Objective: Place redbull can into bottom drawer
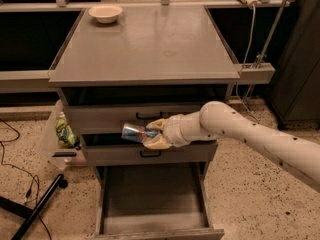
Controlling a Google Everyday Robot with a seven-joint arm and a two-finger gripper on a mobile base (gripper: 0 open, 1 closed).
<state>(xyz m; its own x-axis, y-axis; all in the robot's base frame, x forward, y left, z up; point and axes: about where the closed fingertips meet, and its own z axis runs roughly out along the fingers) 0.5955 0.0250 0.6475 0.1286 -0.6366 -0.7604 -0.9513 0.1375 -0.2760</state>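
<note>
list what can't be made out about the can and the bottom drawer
Camera view: redbull can: its right end is covered by the gripper, which holds it in front of the upper drawers.
Camera view: bottom drawer: front panel cut off by the lower picture edge.

Dim warm light; redbull can [133, 131] glints between gripper [147, 134] fingers [157, 143] before shadowed drawers [110, 119].

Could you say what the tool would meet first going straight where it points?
The tool, before the grey drawer fronts gripping the slim blue metal can, aims at the clear plastic side bin; depth unclear.
</note>
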